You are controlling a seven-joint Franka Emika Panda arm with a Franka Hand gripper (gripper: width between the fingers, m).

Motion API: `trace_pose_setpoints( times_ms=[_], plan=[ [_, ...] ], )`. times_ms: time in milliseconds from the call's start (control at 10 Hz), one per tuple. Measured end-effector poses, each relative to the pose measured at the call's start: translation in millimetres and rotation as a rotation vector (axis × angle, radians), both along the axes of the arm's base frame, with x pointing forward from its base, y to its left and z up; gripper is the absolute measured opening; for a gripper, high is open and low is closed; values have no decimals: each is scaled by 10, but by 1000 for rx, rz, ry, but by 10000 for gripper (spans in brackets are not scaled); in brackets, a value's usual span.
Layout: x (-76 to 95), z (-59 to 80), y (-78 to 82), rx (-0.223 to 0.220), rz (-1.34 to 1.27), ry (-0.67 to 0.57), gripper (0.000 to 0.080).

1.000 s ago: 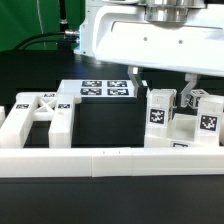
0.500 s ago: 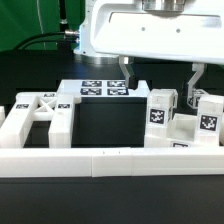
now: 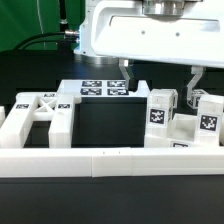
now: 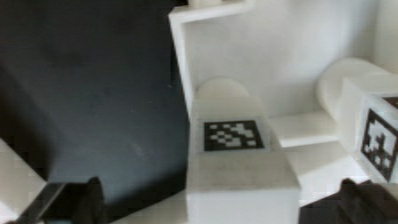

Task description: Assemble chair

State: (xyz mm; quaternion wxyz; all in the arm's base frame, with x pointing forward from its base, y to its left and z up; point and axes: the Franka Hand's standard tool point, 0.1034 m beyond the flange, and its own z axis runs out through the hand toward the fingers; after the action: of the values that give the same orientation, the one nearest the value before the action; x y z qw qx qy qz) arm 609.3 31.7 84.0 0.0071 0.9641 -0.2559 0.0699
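The arm comes straight down at the exterior view's right, its claw spread wide and gripping nothing, one finger on either side of an upright tagged chair block, while the other chair part lies well apart behind the rail.

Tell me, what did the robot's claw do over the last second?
The gripper spread its fingers wider apart. It now stands open over the upright chair parts on the exterior view's right and holds nothing. No part visibly shifted. Those parts, the cross-braced chair part on the exterior view's left and the marker board stayed where they were.
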Motion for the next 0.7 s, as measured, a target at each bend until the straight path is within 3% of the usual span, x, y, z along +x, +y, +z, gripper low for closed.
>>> trace_pose_setpoints(
  times_ms=[300, 700],
  plan=[
    [-50, -70, 9, -9, 23, -26, 649],
    [-219, -332, 105, -23, 46, -31, 649]
  ],
)
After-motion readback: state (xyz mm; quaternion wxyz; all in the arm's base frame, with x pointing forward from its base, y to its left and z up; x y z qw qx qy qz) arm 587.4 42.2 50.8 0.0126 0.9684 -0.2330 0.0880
